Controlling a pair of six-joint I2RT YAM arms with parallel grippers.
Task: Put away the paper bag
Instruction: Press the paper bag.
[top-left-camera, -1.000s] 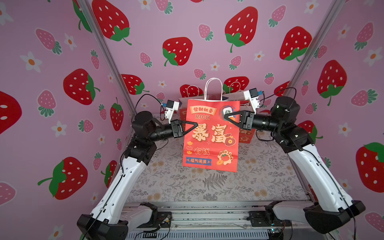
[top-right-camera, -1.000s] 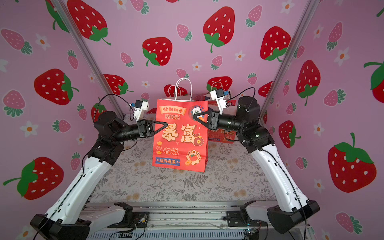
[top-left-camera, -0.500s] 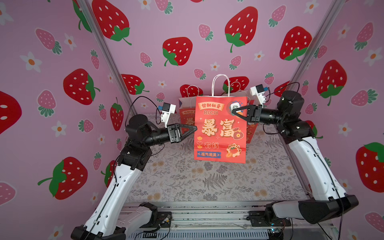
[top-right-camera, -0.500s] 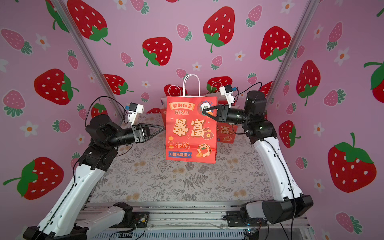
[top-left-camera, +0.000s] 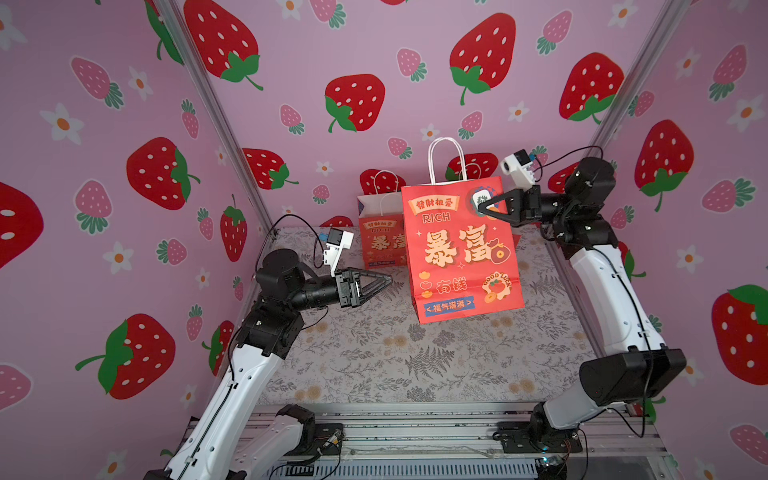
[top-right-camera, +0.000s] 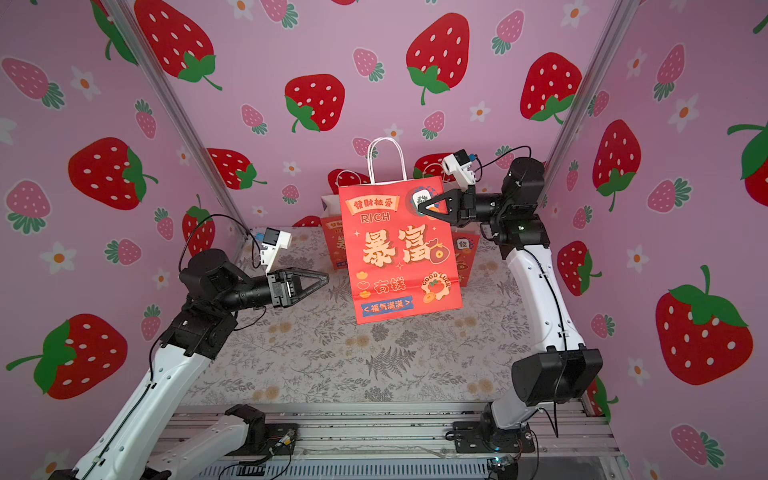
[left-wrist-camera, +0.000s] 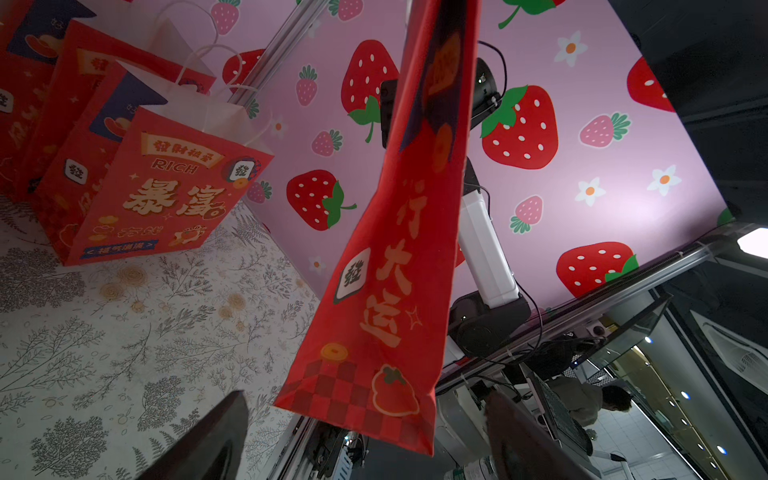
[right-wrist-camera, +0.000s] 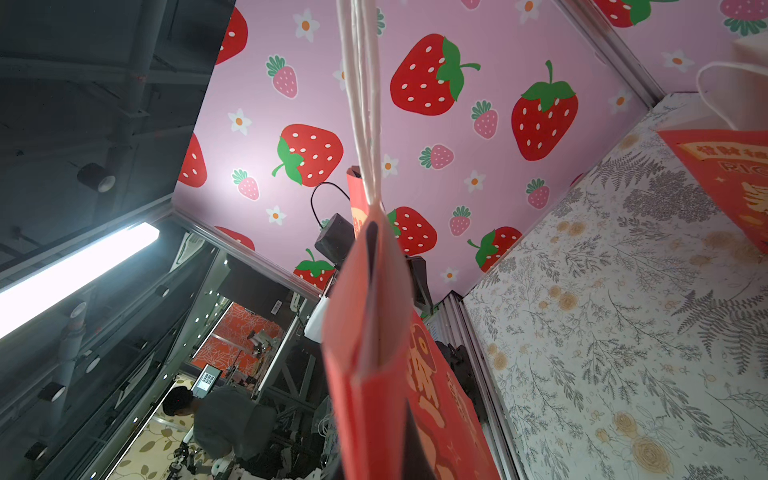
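The red paper bag (top-left-camera: 461, 253) (top-right-camera: 401, 253) with gold lettering and white handles hangs above the table, tilted slightly. My right gripper (top-left-camera: 482, 206) (top-right-camera: 420, 206) is shut on its upper right corner. In the right wrist view the bag's edge (right-wrist-camera: 374, 353) runs straight out from the jaws. My left gripper (top-left-camera: 388, 279) (top-right-camera: 325, 277) stands open, lower and left of the bag, apart from it. In the left wrist view its dark fingers (left-wrist-camera: 216, 436) are spread wide, and the bag's narrow side (left-wrist-camera: 399, 257) hangs beyond them.
Other red paper bags (top-left-camera: 382, 237) (top-right-camera: 332, 245) (left-wrist-camera: 166, 187) stand upright at the back of the table against the strawberry wall. A floral cloth (top-left-camera: 415, 353) covers the table. Aluminium posts rise at both back corners.
My left gripper opened, let go of the bag and drew back left and down. The right arm carried the bag to the right and toward the back.
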